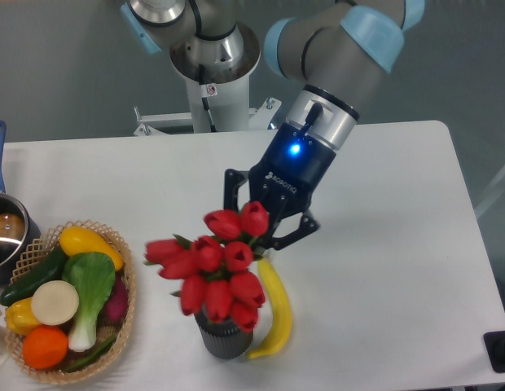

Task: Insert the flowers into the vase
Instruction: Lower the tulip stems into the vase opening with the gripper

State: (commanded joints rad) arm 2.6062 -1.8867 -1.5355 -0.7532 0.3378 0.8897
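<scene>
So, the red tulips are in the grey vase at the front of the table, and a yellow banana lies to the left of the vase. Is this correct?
Not quite. The camera view shows the banana lying to the right of the vase, not the left. The rest holds: the red tulips stand in the grey vase near the table's front edge.

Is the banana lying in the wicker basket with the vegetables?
No, the banana lies on the white table beside the vase, well apart from the wicker basket.
</scene>
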